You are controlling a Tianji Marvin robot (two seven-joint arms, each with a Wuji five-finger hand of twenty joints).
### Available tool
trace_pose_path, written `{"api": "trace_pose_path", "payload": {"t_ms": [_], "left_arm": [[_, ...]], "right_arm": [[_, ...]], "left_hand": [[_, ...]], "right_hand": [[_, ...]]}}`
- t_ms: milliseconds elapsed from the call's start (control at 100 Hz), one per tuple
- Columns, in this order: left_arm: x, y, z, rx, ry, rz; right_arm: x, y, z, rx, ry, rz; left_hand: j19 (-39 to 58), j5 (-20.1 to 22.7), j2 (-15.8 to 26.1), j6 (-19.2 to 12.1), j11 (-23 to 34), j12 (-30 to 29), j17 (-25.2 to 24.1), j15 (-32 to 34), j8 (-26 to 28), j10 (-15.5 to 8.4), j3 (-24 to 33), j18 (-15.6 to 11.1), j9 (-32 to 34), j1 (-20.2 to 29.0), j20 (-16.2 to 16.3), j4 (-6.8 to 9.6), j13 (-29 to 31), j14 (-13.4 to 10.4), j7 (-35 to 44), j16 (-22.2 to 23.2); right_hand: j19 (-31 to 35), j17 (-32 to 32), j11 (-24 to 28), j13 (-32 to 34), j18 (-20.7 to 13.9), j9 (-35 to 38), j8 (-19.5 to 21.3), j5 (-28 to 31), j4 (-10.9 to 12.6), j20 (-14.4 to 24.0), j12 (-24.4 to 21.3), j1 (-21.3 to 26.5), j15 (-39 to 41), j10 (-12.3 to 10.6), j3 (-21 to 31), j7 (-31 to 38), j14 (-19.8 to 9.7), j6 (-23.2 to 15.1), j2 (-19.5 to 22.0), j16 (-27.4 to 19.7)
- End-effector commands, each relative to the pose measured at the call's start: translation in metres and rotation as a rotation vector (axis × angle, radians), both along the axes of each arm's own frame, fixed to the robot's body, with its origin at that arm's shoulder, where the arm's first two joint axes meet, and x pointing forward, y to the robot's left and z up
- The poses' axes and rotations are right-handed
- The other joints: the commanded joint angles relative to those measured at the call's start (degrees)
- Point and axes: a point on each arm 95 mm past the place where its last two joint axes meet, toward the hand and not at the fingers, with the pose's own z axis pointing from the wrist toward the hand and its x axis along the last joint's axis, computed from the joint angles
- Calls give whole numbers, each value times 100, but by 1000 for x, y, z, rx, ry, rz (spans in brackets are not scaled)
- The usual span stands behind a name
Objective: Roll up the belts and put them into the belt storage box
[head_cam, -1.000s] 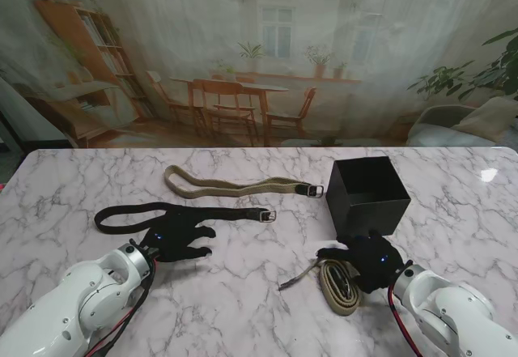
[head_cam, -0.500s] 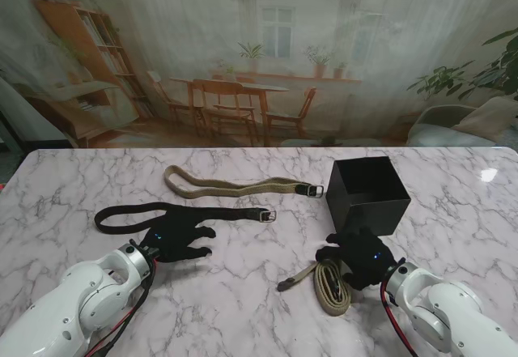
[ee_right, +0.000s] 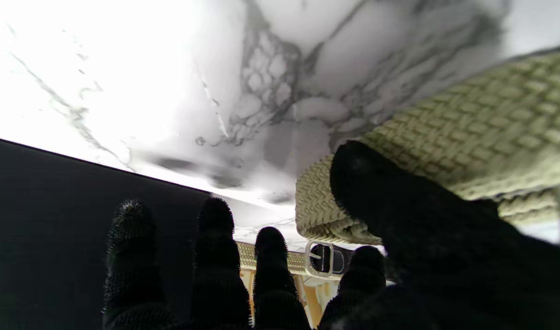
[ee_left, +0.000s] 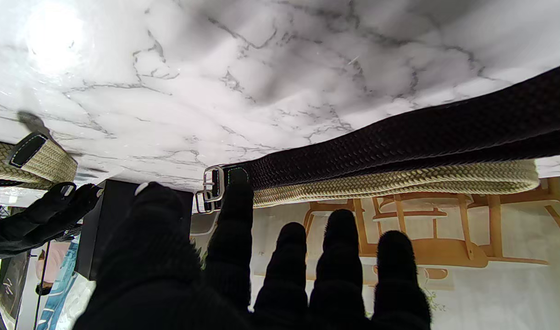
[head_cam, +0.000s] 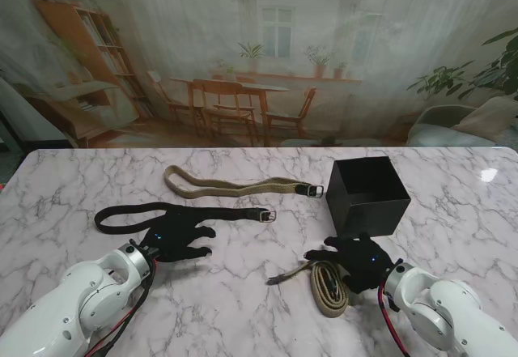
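Stand view looking down: a marble desk carries three belts and a black box. The box stands open-topped toward the desk's right side, about midway between the near and far edges. A tan belt lies stretched out left of the box, its buckle end close to the box's left wall but apart from it. A black belt lies nearer to me than that one, running from a loop on the left to a metal buckle near the desk's middle.

The left hand sits palm down just on the near side of the black belt, fingers spread and loose, grasping nothing; in the left wrist view the fingertips reach toward the black belt's buckle, and whether they touch it is hard to tell.

The right hand rests well in from the desk's front edge, just short of the box, on a second tan belt that is folded into a loose coil with its tail trailing left. From the right wrist view the thumb presses against the woven coil, while the other fingers extend toward the box wall without closing, so the hand pins the belt more than it grips it.
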Motion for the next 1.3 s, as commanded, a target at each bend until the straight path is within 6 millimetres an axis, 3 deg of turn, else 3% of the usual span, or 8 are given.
{"api": "trace_pose_path", "payload": {"t_ms": [0, 170, 340, 610, 820, 980, 1090, 1290], "left_arm": [[-1, -1, -2, 4, 11, -2], [-1, -2, -2, 2, 11, -3], [0, -2, -2, 0, 11, -4], [0, -2, -2, -1, 12, -5], [0, -2, -2, 0, 13, -4], [0, -3, -2, 1, 16, -4], [0, -3, -2, 2, 17, -5], [0, -6, -3, -22, 31, -7]], "right_arm": [[2, 6, 2, -10, -3, 21], [7, 14, -1, -19, 8, 45], [9, 18, -3, 24, -15, 46], [5, 12, -7, 62, -76, -18], [-4, 3, -10, 16, -97, -98], [-16, -3, -12, -31, -86, -130], [-23, -7, -9, -40, -90, -141], [-28, -6, -3, -12, -95, -138]], "left_hand": [[-172, 33, 247, 135, -30, 70, -109, -20, -13, 66, -89, 175, -319, 90, -64, -109, 7, 17, 53, 133], [-178, 25, 253, 135, -26, 71, -124, -19, -15, 62, -90, 171, -320, 82, -67, -110, 6, 14, 50, 134], [-174, 28, 244, 132, -28, 69, -105, -25, -15, 66, -93, 183, -330, 85, -66, -111, -4, 18, 52, 132], [-186, 29, 245, 133, -26, 69, -126, -26, -15, 64, -93, 191, -331, 86, -68, -111, -1, 17, 53, 131], [-194, 27, 252, 132, -26, 68, -125, -27, -15, 62, -92, 200, -330, 81, -68, -111, 2, 13, 52, 131], [-195, 27, 253, 135, -26, 69, -125, -26, -15, 67, -93, 201, -327, 80, -65, -111, 4, 12, 52, 132], [-186, -28, 268, 145, -21, 71, -102, -23, -25, 61, -95, 194, -319, 76, -60, -111, 10, 22, 26, 133], [-59, -523, 283, 284, -11, 73, 35, 6, -138, 91, -113, 189, -279, 18, -1, -113, 71, 58, -252, 147]], "right_hand": [[-89, -159, -229, -192, 350, -184, 358, -58, 127, -301, -141, 131, -190, 76, 181, -77, 136, 71, -203, -127], [-39, -307, -225, -331, 170, -244, 1407, 106, 87, -660, -121, -40, -214, 70, 143, 926, -31, -173, -224, -129], [52, -308, 182, -244, 141, 109, 2170, 1215, -71, -731, 63, -460, -146, -17, -124, 3432, -121, -855, -130, -82], [147, -272, 419, 210, 146, 1395, 1429, 2092, -925, -773, 490, -468, -10, -999, -998, 5357, -378, -955, 61, -5], [221, -185, 303, 359, 146, 1544, 1150, 2174, -858, -733, 528, -71, 60, -636, -970, 5309, -301, -522, 249, 70], [208, -204, 167, 299, 60, 1316, 514, 1842, -92, -627, 394, -539, 65, -118, -550, 3692, -166, 747, 545, 141], [196, -207, 122, 247, -15, 1180, 164, 1513, -35, -595, 347, -609, 52, 18, -603, 2829, -132, 1334, 585, 139], [188, -222, 84, 224, -154, 1125, 26, 1467, -36, -573, 312, -751, 47, 74, -725, 2663, -152, 1343, 609, 143]]}}
